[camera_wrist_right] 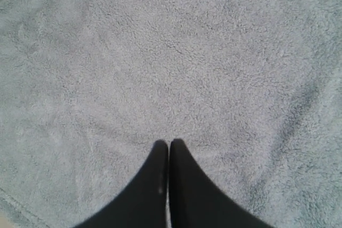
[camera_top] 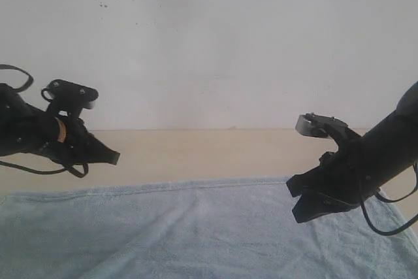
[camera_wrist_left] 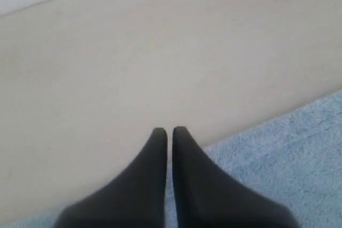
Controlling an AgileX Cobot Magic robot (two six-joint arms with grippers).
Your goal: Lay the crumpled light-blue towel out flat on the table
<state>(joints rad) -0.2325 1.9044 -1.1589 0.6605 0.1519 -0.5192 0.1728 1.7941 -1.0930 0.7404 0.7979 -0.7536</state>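
Observation:
The pale blue towel (camera_top: 196,233) lies flat across the near part of the beige table (camera_top: 196,151), its far hem running straight from left to right. My left gripper (camera_top: 112,157) hangs above the towel's far left edge, shut and empty; in the left wrist view its tips (camera_wrist_left: 169,131) sit over bare table (camera_wrist_left: 133,62) with towel (camera_wrist_left: 288,153) beside them. Over the towel's right part hovers my right gripper (camera_top: 295,200), shut with nothing in it. The right wrist view shows that gripper (camera_wrist_right: 169,143) above plush towel pile (camera_wrist_right: 176,62).
A white wall (camera_top: 209,37) with a few dark specks rises behind the table. A strip of bare table runs between the towel's far hem and the wall.

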